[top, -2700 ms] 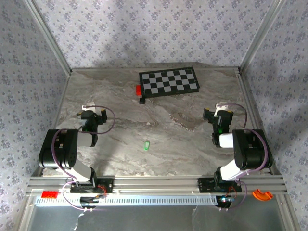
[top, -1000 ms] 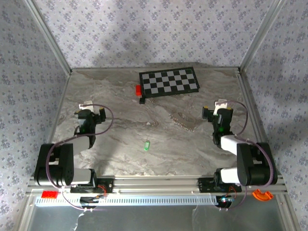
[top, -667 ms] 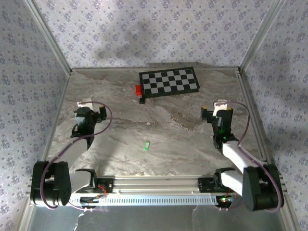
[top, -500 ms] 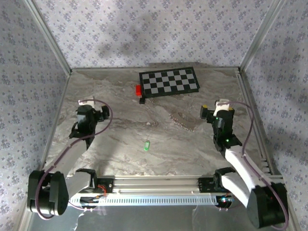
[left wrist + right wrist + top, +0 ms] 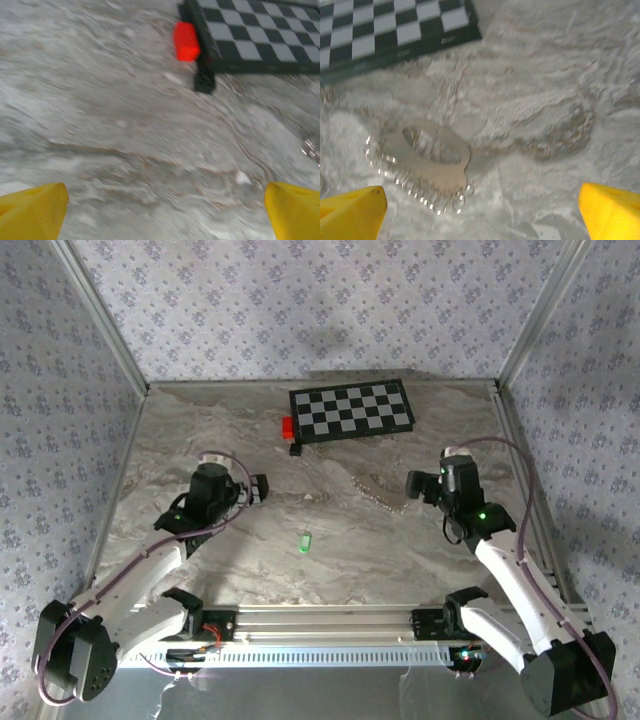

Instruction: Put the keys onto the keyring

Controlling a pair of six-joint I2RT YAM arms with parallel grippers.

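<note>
The marble bench (image 5: 200, 560) lies mostly bare between the left end effector (image 5: 258, 489) and the right end effector (image 5: 413, 484). Only two low things sit in that lane. A small green tag (image 5: 305, 540) lies near the middle, and the flat keyring lies just ahead of the right end effector. Along the far side the checkerboard (image 5: 352, 410) lies flat. A red block (image 5: 288, 426) and a small black block (image 5: 295, 449) sit at its near left corner. Patterned walls (image 5: 300, 310) close the left, far and right sides.
</note>
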